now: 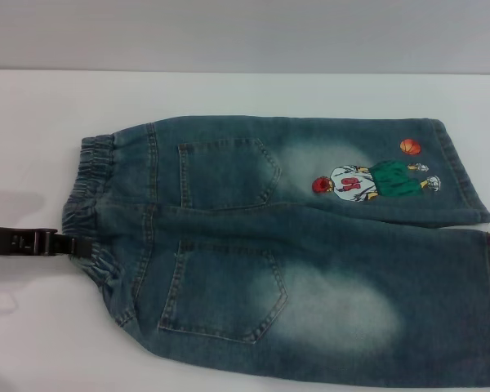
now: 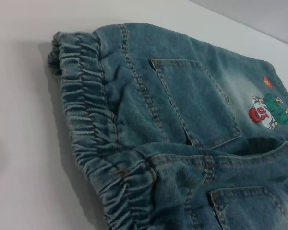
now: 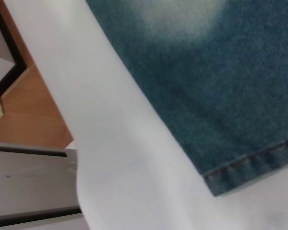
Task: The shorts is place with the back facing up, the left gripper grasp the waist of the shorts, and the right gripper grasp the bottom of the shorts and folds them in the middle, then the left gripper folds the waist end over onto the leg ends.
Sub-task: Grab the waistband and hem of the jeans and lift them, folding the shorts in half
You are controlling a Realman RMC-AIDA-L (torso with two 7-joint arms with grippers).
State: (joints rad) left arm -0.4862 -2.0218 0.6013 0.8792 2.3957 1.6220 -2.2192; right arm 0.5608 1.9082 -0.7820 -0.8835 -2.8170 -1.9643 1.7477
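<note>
Blue denim shorts (image 1: pixel 294 245) lie on the white table (image 1: pixel 33 122), back pockets up, with the elastic waist (image 1: pixel 94 212) to the left and the leg ends to the right. A cartoon print (image 1: pixel 367 181) marks the far leg. My left gripper (image 1: pixel 75 244) comes in low from the left and meets the waist edge near its middle. The left wrist view shows the gathered waist (image 2: pixel 91 139) close up and lifted a little off the table. The right wrist view shows the near leg's hem (image 3: pixel 249 167). The right gripper itself is out of view.
In the right wrist view the table's edge (image 3: pixel 86 143) runs beside the leg hem, with a wooden floor (image 3: pixel 33 110) and a grey metal frame (image 3: pixel 29 182) beyond it. White table surface surrounds the shorts to the left and behind.
</note>
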